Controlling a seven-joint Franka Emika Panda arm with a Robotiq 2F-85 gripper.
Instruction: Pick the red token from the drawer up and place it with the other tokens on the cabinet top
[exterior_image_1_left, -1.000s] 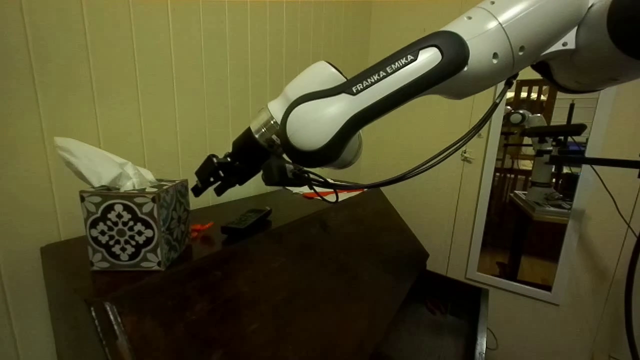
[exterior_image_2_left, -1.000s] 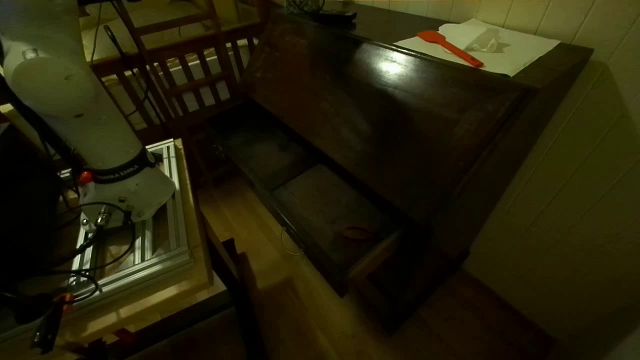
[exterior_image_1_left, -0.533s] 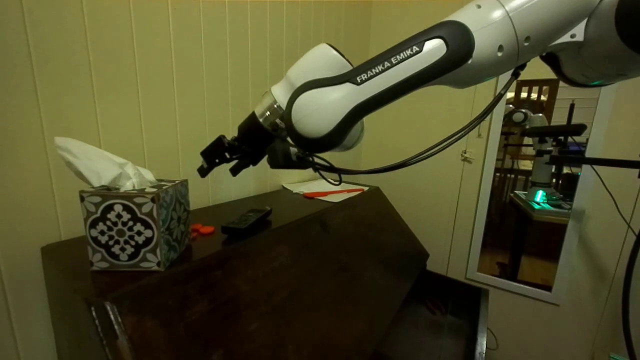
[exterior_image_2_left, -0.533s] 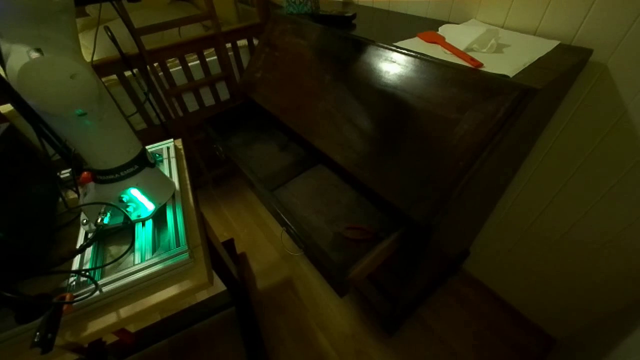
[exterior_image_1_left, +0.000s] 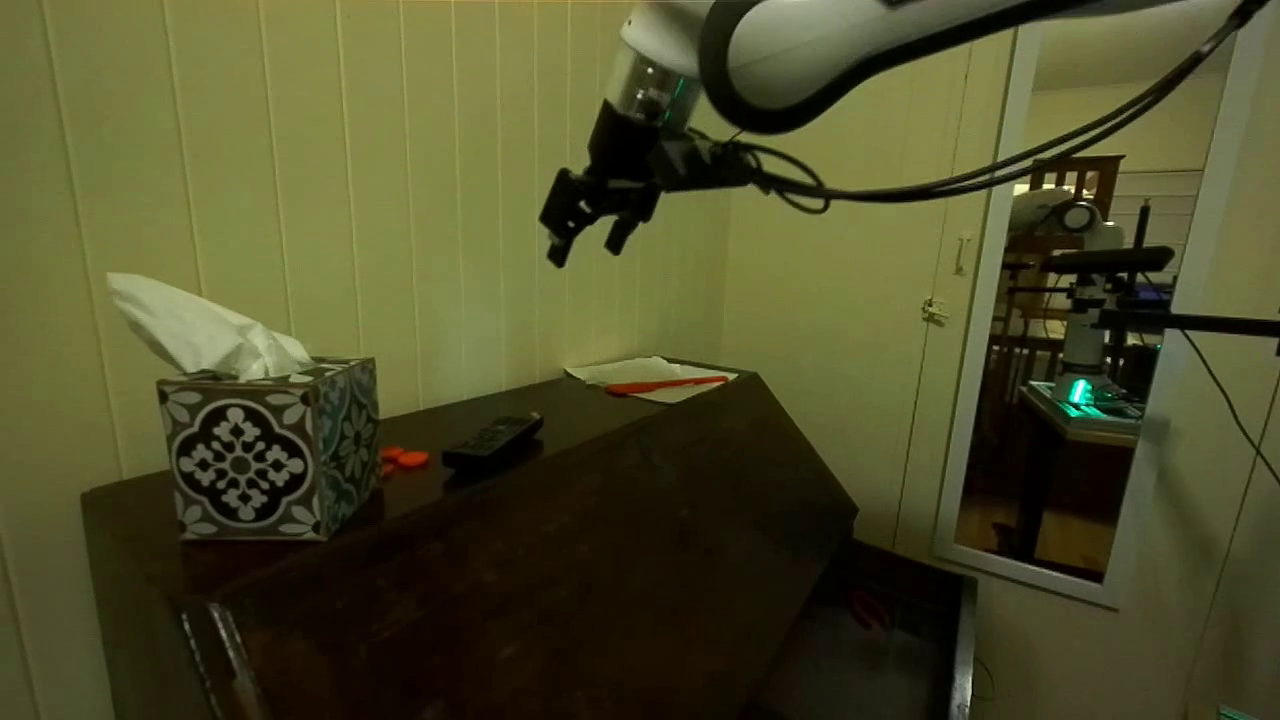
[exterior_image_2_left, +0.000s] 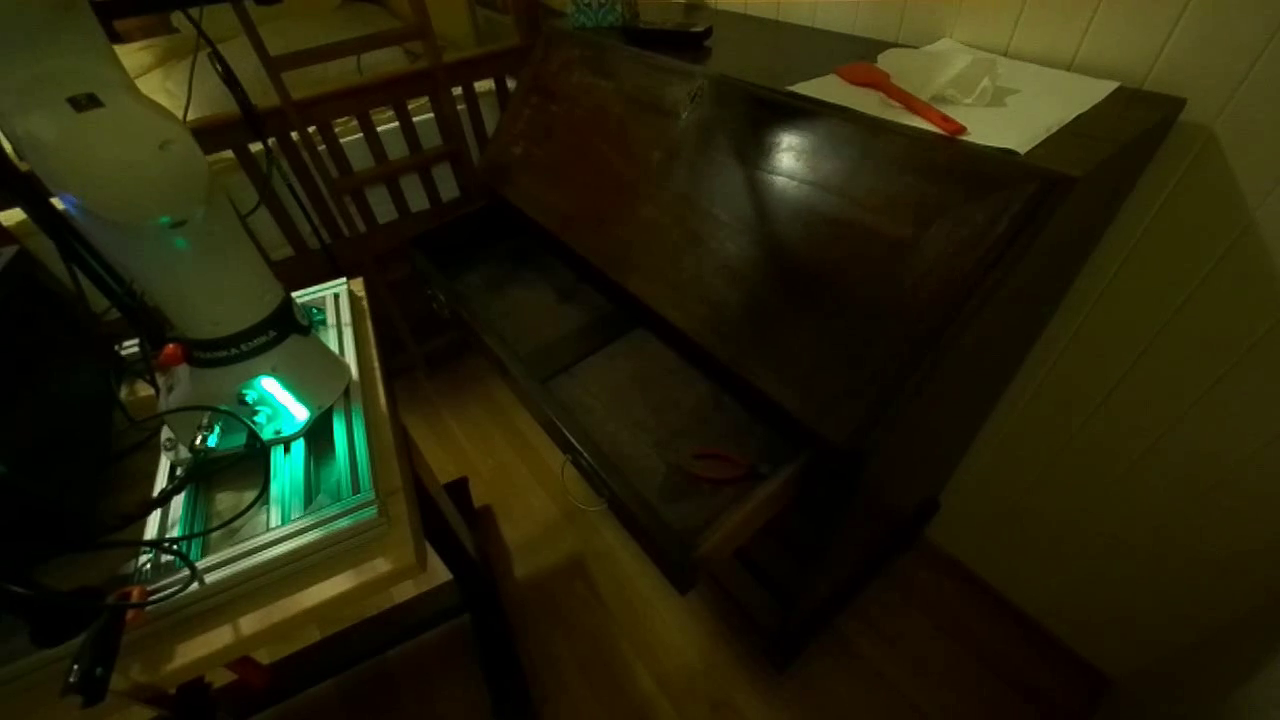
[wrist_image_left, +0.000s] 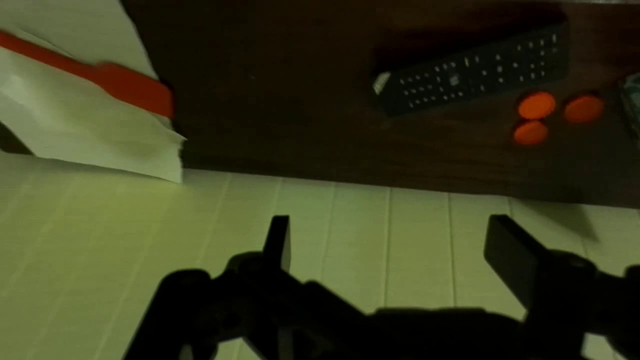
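Three tokens (wrist_image_left: 535, 106) on the cabinet top (wrist_image_left: 300, 115), the gripper (exterior_image_1_left: 586, 252) hanging well above its level.

In the wrist view the fingers (wrist_image_left: 517, 260) are spread wide, holding nothing. The orange-red tokens lie flat between the remote (wrist_image_left: 475, 72) and the tissue box (exterior_image_1_left: 245, 460), two touching or nearly so, the third just beside; which one is the task's cannot be told. The spatula (exterior_image_2_left: 905, 97) rests on paper (exterior_image_2_left: 1050, 105), well apart from them. In both exterior views the drawer (exterior_image_2_left: 640, 390) stands pulled out, a red thing (exterior_image_2_left: 715, 466) inside, too dim to name.
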